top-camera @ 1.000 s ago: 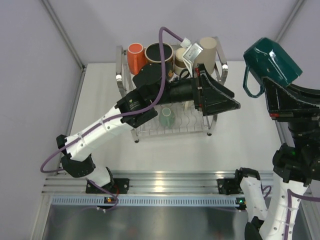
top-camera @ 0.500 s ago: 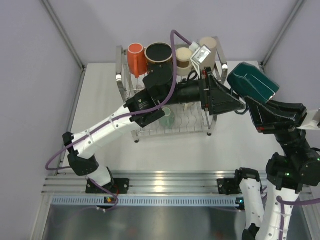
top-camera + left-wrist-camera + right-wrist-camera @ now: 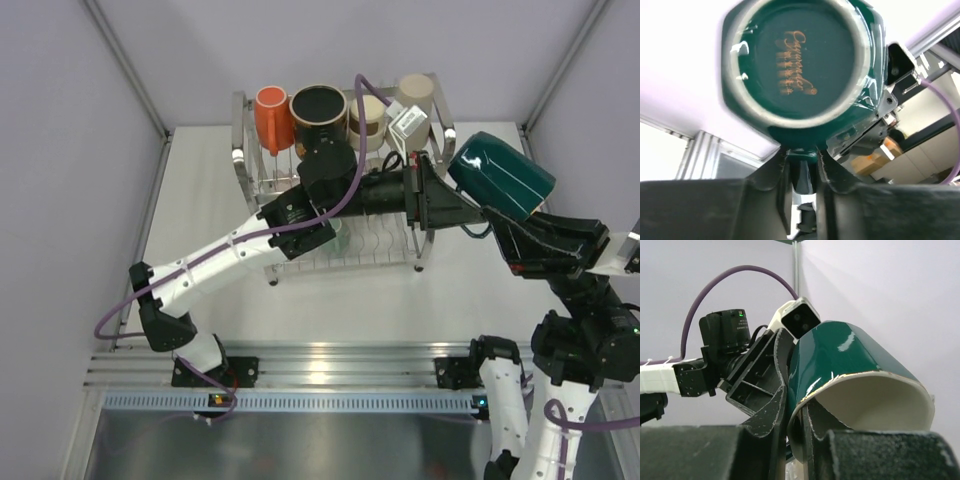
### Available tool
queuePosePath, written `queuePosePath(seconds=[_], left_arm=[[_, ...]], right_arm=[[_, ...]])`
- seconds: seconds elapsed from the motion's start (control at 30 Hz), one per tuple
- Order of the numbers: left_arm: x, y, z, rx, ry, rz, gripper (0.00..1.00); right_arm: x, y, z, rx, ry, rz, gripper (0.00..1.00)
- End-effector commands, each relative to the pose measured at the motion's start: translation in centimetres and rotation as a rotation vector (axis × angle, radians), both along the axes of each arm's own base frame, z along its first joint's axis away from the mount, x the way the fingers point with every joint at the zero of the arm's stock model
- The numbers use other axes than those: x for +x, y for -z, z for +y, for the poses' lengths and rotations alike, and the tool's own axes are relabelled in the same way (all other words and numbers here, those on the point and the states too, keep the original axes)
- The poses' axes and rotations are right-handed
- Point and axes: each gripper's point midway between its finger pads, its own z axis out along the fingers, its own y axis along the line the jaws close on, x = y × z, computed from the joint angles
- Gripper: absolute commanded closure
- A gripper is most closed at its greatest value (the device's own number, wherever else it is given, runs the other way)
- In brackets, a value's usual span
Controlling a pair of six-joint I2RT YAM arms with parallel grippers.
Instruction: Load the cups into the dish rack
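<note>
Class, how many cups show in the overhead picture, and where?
6. Along the rack's back: orange cup, black cup, paper cup, beige cup. A green cup peeks out under the left arm. A teal mug hangs right of the rack. More may be hidden.

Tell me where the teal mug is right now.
In the top view the teal mug is in the air to the right of the dish rack, with the right gripper pinching its rim and the left gripper gripping its handle.

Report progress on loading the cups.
Done: orange mug, black mug, paper cup and beige cup sit up top in the dish rack. In hand: teal mug held in the air, right gripper on its rim, left gripper around its handle. Left: racking it.
</note>
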Motion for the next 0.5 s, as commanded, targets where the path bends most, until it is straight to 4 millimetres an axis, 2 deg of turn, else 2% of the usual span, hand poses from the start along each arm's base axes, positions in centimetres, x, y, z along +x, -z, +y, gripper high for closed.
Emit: queuePosePath(seconds=[0.0, 0.03, 0.1, 0.17, 0.23, 0.33, 0.47], left_arm=[[-1.7, -2.7, 1.6, -0.101, 0.026, -0.079, 0.86], [-1.6, -2.2, 1.6, -0.091, 0.022, -0.073, 0.95], [-1.6, -2.5, 1.9, -0.097, 0.011, -0.075, 1.00], [-1.8, -2.6, 2.2, -0.100, 0.012, -0.079, 1.00], [-2.0, -3.1, 2.7, -0.111, 0.014, -0.088, 1.00], [-2.2, -3.2, 3.2, -0.110, 0.010, -0.096, 1.00], [-2.2, -3.1, 3.7, -0.094, -0.003, -0.119, 1.00]], right_arm=[[-1.6, -1.7, 0.2, -0.020, 0.016, -0.110, 1.00], [-1.5, -1.7, 0.2, -0.030, 0.015, -0.107, 1.00], [-1.2, -1.7, 0.3, -0.038, 0.010, -0.094, 1.00], [-0.9, -1.7, 0.3, -0.039, -0.002, -0.072, 0.98], [-0.3, -1.8, 0.0, -0.007, 0.005, -0.043, 0.85], [0.6, -2.2, -0.9, 0.060, 0.038, -0.001, 0.77], [1.4, -2.8, -0.9, 0.116, -0.014, 0.072, 0.68]])
